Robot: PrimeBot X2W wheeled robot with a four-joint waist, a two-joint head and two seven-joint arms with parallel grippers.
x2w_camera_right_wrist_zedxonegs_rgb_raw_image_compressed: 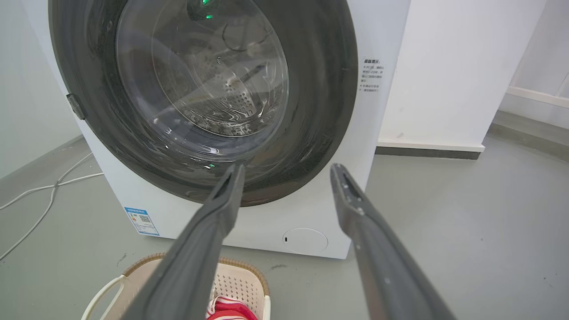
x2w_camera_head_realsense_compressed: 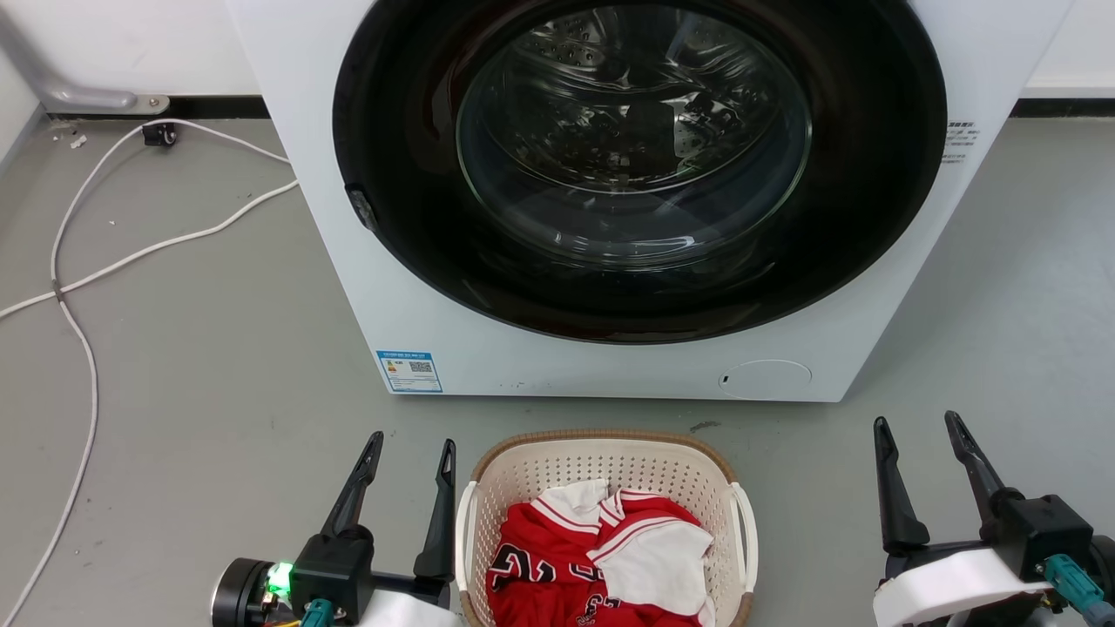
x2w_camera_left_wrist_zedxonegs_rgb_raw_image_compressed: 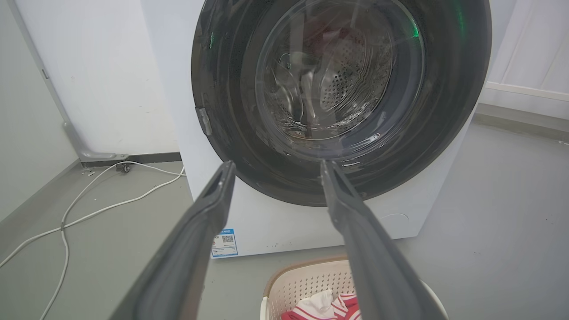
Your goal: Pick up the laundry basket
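The laundry basket [x2w_camera_head_realsense_compressed: 601,461], cream perforated plastic with a brown woven-look rim and white side handles, stands on the grey floor in front of the washing machine and holds red-and-white clothes [x2w_camera_head_realsense_compressed: 601,557]. My left gripper [x2w_camera_head_realsense_compressed: 412,441] is open just left of the basket, its inner finger close beside the left handle [x2w_camera_head_realsense_compressed: 464,531]. My right gripper [x2w_camera_head_realsense_compressed: 916,424] is open well to the right of the basket, apart from it. The basket's far end shows low in the left wrist view, and its corner [x2w_camera_right_wrist_zedxonegs_rgb_raw_image_compressed: 240,278] in the right wrist view.
A white front-loading washing machine [x2w_camera_head_realsense_compressed: 540,348] with a shut dark round door [x2w_camera_head_realsense_compressed: 636,165] stands right behind the basket. White cables [x2w_camera_head_realsense_compressed: 87,261] trail over the floor at the left. A white wall [x2w_camera_right_wrist_zedxonegs_rgb_raw_image_compressed: 444,80] runs to the right of the machine.
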